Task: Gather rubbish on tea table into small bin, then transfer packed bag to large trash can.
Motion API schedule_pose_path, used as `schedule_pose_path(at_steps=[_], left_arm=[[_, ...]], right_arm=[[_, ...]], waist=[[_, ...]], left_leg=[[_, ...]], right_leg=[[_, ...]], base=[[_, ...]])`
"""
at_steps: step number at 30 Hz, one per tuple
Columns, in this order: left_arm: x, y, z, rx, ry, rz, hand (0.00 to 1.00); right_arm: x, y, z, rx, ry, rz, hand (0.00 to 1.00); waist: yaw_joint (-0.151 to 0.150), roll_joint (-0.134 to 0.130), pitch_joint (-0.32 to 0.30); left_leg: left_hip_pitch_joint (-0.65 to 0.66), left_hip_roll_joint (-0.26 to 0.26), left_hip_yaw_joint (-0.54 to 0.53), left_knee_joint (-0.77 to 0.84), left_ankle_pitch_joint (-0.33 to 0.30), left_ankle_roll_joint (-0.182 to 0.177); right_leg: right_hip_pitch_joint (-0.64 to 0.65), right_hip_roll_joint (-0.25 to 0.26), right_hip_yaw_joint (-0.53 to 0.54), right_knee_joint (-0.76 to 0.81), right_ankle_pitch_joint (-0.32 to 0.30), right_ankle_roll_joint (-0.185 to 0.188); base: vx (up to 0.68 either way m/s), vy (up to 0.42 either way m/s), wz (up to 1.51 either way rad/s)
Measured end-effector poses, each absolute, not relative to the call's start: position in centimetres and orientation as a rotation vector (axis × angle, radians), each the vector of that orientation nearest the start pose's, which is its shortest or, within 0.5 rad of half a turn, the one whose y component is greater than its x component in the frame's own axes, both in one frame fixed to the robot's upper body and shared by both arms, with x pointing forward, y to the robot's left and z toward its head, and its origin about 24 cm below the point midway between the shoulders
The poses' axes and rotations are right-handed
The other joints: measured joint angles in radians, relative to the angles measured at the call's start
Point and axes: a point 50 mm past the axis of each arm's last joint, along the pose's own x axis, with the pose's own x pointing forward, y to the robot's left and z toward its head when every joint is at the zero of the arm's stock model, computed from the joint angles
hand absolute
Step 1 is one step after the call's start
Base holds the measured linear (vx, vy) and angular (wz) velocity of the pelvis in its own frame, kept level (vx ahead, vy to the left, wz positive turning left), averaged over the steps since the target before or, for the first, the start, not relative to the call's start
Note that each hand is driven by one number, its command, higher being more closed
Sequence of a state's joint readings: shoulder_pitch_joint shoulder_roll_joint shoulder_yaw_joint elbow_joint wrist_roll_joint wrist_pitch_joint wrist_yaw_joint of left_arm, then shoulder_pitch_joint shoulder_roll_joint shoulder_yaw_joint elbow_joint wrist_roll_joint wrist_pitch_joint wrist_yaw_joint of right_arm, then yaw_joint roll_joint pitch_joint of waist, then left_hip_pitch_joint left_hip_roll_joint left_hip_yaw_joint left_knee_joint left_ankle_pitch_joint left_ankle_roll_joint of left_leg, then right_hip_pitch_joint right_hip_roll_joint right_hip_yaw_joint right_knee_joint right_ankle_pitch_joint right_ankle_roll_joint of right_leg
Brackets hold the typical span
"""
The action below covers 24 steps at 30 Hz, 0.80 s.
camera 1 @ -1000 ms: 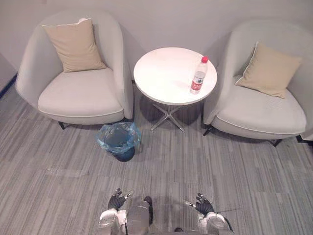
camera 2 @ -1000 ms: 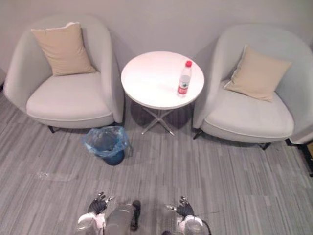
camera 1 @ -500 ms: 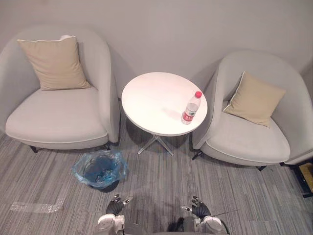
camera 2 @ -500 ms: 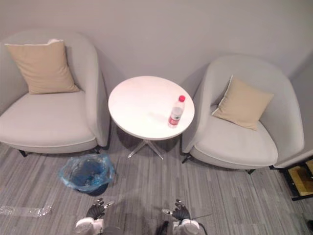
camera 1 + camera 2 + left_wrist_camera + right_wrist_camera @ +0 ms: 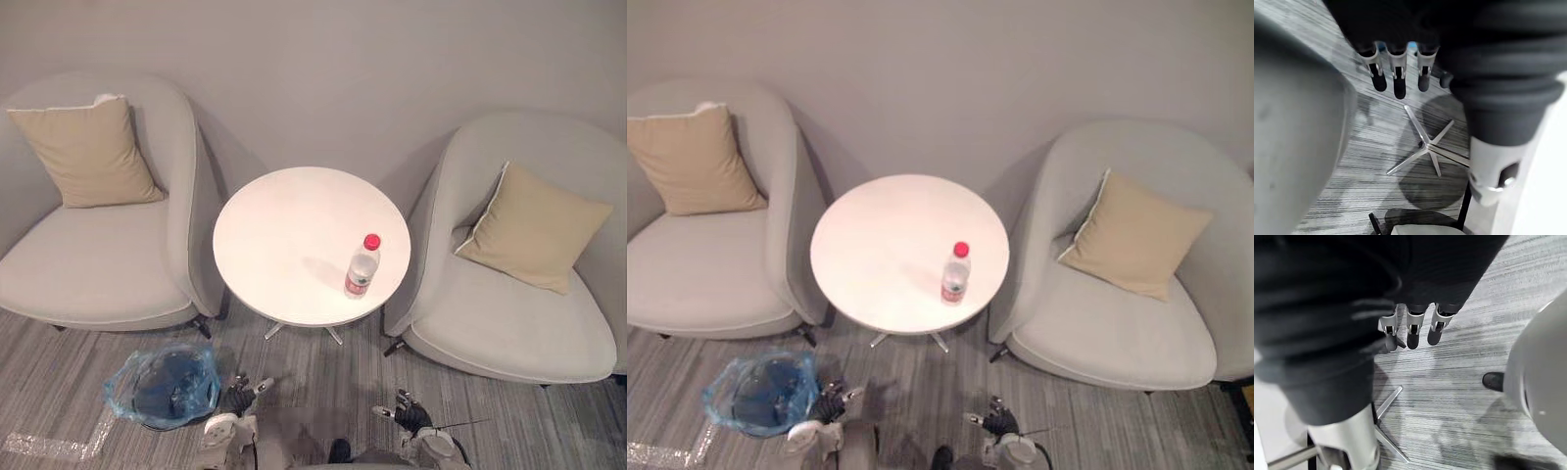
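On the near side of the round white tea table point(image 5: 284, 230), the left hand point(image 5: 237, 394) hangs low over the grey striped carpet point(image 5: 549, 431), just short of the table's near left edge. Its wrist view shows its fingers point(image 5: 1397, 78) straight and slack, holding nothing, above the table's splayed metal base point(image 5: 1425, 147). The right hand point(image 5: 408, 413) hangs the same way short of the table's near right edge, its fingers point(image 5: 1411, 335) loose, straight and also empty. Just outside the left hand, off the table's near left side, the small bin point(image 5: 167, 392) stands on the carpet, lined with a blue bag point(image 5: 122, 382) whose crumpled edge folds out over the rim. What lies inside it cannot be made out. A pale strip point(image 5: 39, 443) lies flat on the carpet farther out from the table than the bin. On the table a clear plastic bottle point(image 5: 361, 266) with a red cap and a red and white label stands upright on the right part of the top, nearer the near right edge than the centre. The left armchair point(image 5: 98, 269), pale grey and round-backed, stands close against the table's left side with a tan cushion point(image 5: 86, 152) propped upright against its back. The right armchair point(image 5: 509, 323), of the same make, stands close against the table's right side, and a second tan cushion point(image 5: 534, 227) leans tilted in it. Beyond the table and both chairs rises a plain grey wall point(image 5: 323, 69).
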State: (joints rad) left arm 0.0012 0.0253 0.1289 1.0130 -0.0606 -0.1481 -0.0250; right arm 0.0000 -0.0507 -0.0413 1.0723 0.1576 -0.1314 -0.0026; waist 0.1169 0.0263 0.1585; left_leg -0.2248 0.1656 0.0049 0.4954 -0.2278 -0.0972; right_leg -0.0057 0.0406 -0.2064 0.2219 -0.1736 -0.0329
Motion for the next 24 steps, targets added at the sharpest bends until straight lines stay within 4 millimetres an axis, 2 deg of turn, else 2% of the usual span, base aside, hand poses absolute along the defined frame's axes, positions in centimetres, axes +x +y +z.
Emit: schedule_pose_path(at_steps=[1, 4, 10, 15, 18, 20, 24], left_arm=[[14.2, 18.2, -14.4, -0.079, 0.868, 0.149, 0.00], [13.6, 18.9, -14.6, -0.064, 0.889, 0.159, 0.00], [13.0, 18.9, -14.9, -0.061, 0.916, 0.158, 0.00], [12.6, 18.7, -15.2, -0.044, 0.936, 0.139, 0.00], [12.2, 18.6, -15.4, -0.036, 0.953, 0.128, 0.00], [12.2, 18.6, -15.3, -0.012, 0.950, 0.101, 0.00], [12.3, 18.6, -15.3, 0.019, 0.942, 0.071, 0.00]], right_arm=[[13.3, -17.1, -15.2, 0.121, 0.934, -0.153, 0.00], [12.5, -16.3, -15.5, 0.149, 0.953, -0.152, 0.00], [12.3, -16.2, -15.5, 0.164, 0.953, -0.167, 0.00], [12.0, -17.5, -15.4, 0.124, 0.940, -0.212, 0.00], [12.9, -19.4, -14.2, 0.031, 0.849, -0.226, 0.00], [14.3, -20.6, -12.6, -0.046, 0.751, -0.203, 0.00], [17.0, -21.1, -9.5, -0.131, 0.557, -0.153, 0.00]], waist=[[0.000, -0.025, -0.010], [0.002, -0.051, -0.026], [0.002, -0.050, -0.039], [-0.002, -0.037, -0.050], [-0.006, -0.028, -0.056], [-0.010, -0.027, -0.057], [-0.013, -0.032, -0.057]], left_leg=[[0.024, -0.018, 0.019, -0.038, 0.005, 0.007], [0.048, -0.052, 0.046, -0.060, 0.000, 0.022], [0.091, -0.083, 0.070, -0.103, 0.003, 0.031], [0.123, -0.091, 0.072, -0.167, 0.024, 0.049], [0.138, -0.108, 0.072, -0.216, 0.056, 0.053], [0.139, -0.117, 0.070, -0.250, 0.083, 0.056], [0.140, -0.129, 0.068, -0.288, 0.120, 0.062]], right_leg=[[-0.004, -0.023, 0.018, 0.006, -0.005, 0.011], [0.010, -0.059, 0.034, -0.003, -0.011, 0.039], [0.045, -0.080, 0.066, -0.057, 0.004, 0.064], [0.068, -0.080, 0.079, -0.109, 0.039, 0.065], [0.075, -0.085, 0.092, -0.136, 0.064, 0.068], [0.065, -0.089, 0.102, -0.151, 0.083, 0.068], [0.041, -0.097, 0.113, -0.158, 0.100, 0.072]], base=[[0.18, 0.147, -0.28], [0.17, 0.119, -0.12], [0.11, 0.061, -0.09], [0.02, 0.006, -0.04], [-0.04, 0.025, -0.06], [-0.08, 0.019, -0.07], [-0.12, 0.017, -0.04]])
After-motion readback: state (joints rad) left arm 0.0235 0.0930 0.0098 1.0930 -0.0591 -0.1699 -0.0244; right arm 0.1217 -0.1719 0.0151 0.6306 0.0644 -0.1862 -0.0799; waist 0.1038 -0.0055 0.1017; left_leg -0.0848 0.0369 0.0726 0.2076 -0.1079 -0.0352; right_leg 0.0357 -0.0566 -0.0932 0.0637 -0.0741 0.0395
